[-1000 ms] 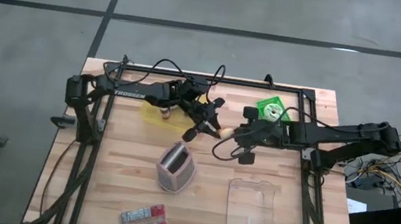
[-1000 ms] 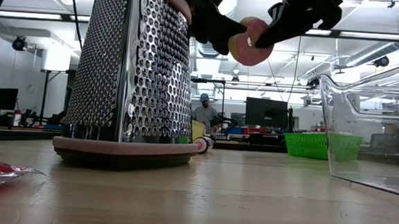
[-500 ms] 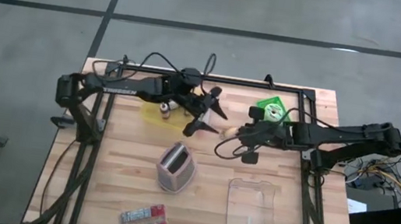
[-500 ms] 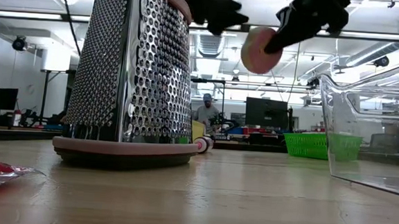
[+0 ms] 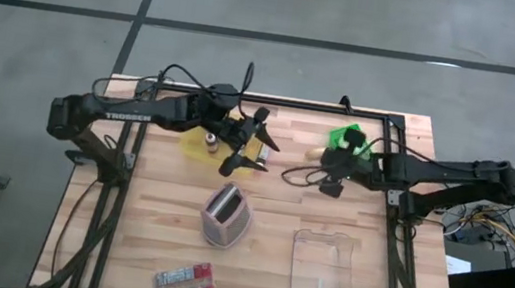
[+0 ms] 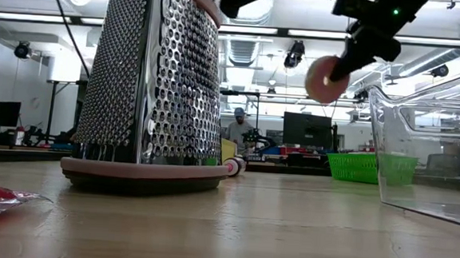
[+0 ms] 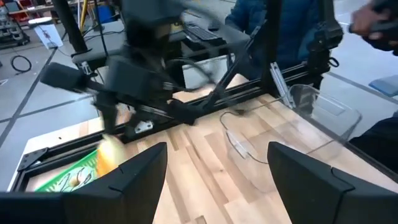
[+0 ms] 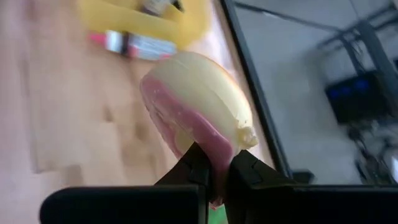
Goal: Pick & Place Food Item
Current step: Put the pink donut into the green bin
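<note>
Pinching a pale yellow and pink toy food item (image 8: pixel 198 102) between its closed fingers (image 8: pixel 194 167), the right claw (image 5: pixel 321 156) hangs above the back of the wooden surface (image 5: pixel 276 227), just beside the green basket (image 5: pixel 348 138) at the back right. From table height the same food item (image 6: pixel 323 78) shows as a round pinkish disc held well clear of the boards, up near the rim of the clear plastic container (image 6: pixel 425 149). The left claw (image 5: pixel 246 142) is spread wide and holds nothing, its two dark fingers (image 7: pixel 134 180) apart; it hovers over the back middle of the surface, over the edge of a yellow plate (image 5: pixel 207 146) that carries a small bottle-like thing (image 5: pixel 207 140). The two claws are apart from each other, with bare boards between them. A metal box grater (image 5: pixel 227 212) with a pink base stands upright near the middle of the surface, in front of both claws. The clear container (image 5: pixel 323 280) lies at the front right, and a red packet (image 5: pixel 184 284) lies at the front left. Beyond the surface a person (image 6: pixel 235 129) sits in the room behind, and another person's blue sleeve (image 7: pixel 273 28) shows in the left wrist view.
</note>
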Motion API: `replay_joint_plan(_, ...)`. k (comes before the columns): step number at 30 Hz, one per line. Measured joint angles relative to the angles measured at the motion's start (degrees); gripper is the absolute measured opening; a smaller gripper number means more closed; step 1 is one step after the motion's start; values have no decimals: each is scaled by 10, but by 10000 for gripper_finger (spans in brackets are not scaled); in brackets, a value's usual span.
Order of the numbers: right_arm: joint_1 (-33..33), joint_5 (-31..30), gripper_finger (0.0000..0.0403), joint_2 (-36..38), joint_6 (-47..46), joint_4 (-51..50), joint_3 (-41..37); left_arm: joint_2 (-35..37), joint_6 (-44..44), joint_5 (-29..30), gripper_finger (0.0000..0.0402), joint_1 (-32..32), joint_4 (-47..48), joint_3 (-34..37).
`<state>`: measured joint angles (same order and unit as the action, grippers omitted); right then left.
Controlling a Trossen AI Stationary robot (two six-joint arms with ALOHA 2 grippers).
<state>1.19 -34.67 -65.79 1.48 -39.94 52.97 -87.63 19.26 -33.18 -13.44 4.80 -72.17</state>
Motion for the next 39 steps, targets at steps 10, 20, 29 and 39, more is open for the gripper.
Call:
replay_joint_plan(10,-130,-28,11,62,-36,-66,-23,94,-46,129,278,6,-59,105)
replay_joint_plan(20,-305,77,11,110,1,-63,-95,195,-88,183,278,18,-224,264)
replay_joint_plan(29,-420,274,11,108,44,-61,-94,237,-119,183,277,20,-311,353)
replay_joint_plan(39,-557,380,11,42,102,-107,-93,239,-123,180,277,20,-314,358)
